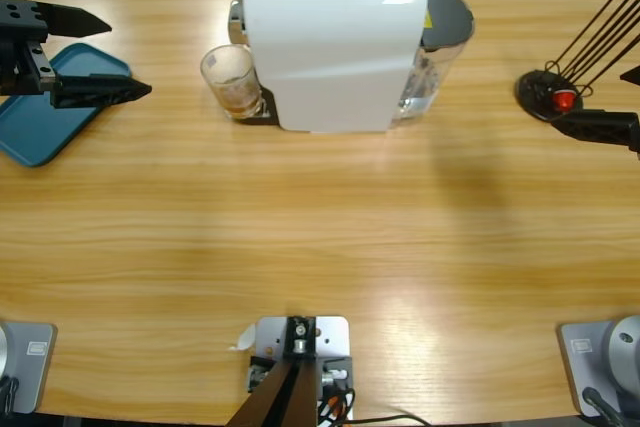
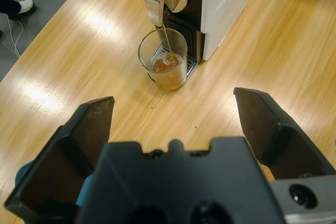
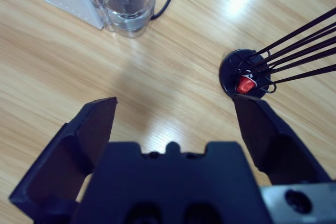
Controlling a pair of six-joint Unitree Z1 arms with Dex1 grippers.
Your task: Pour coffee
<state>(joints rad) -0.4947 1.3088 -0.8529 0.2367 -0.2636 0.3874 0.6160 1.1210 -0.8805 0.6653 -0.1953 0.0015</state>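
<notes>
Nearest you, bare table (image 1: 330,247) runs wide between both arms. Your left gripper (image 1: 100,55) hangs at the left edge with its jaws spread wide, holding nothing, over a blue tray (image 1: 30,132). Your right gripper (image 3: 176,124) sits at the right edge, jaws also wide and empty, near a black stand (image 1: 545,95) carrying a red capsule (image 1: 565,100). Farther back, the glass (image 1: 232,79) stands under the spout of the white machine (image 1: 335,47), touching its front, and coffee (image 2: 168,69) lies shallow in it while a thin stream falls in.
</notes>
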